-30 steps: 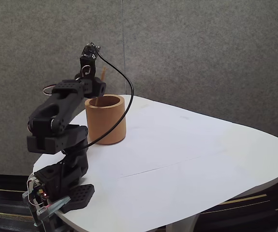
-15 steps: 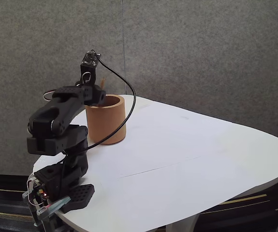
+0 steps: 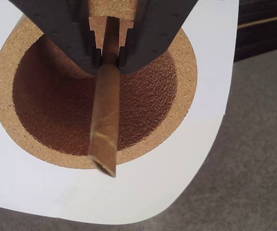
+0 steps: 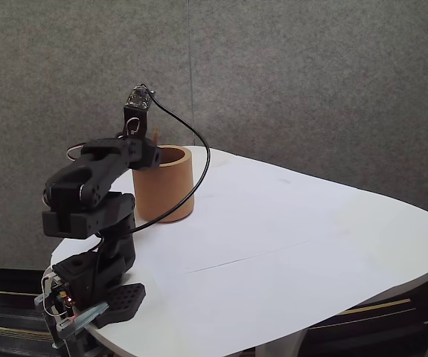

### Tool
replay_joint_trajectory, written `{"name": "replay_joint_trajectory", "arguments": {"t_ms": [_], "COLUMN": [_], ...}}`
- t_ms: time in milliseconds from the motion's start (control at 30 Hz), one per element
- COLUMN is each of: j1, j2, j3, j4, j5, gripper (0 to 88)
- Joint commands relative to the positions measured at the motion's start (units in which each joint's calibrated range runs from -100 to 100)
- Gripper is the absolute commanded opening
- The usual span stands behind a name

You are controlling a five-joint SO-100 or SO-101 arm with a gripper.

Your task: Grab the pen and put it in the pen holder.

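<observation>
In the wrist view my gripper (image 3: 110, 60) is shut on the pen (image 3: 104, 120), a tan stick pinched between two black fingers (image 3: 75, 43). The pen hangs over the mouth of the pen holder (image 3: 186, 53), a thick-walled cork cup, and its free end points past the near rim. In the fixed view the arm bends over the pen holder (image 4: 173, 193) at the table's far left. My gripper (image 4: 149, 154) sits at the cup's rim, with a short bit of the pen (image 4: 156, 135) sticking up behind it. The pen's lower part is hidden there.
A black cable (image 4: 199, 160) arcs from the wrist camera past the cup's front down to the arm's base (image 4: 94, 286). The white table (image 4: 288, 245) stretches wide to the right of the cup. A grey partition stands behind, and the table edge (image 3: 215, 139) runs close by the cup.
The gripper has come down with the pen toward the cup's mouth. Less of the pen now sticks up above the arm.
</observation>
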Motion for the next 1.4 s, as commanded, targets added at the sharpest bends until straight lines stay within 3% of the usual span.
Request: {"name": "replay_joint_trajectory", "arguments": {"t_ms": [0,500,800,1367], "j1": [-0.2,0.0,0.3,2.0], "j2": [-0.4,-12.9,-12.9,-13.6], "j3": [-0.5,3.2,4.0,4.2], "j4": [-0.9,-0.1,0.0,-0.8], "j5": [0.3,0.3,0.2,0.2], "gripper": [0.7,1.5,19.8,20.2]}}
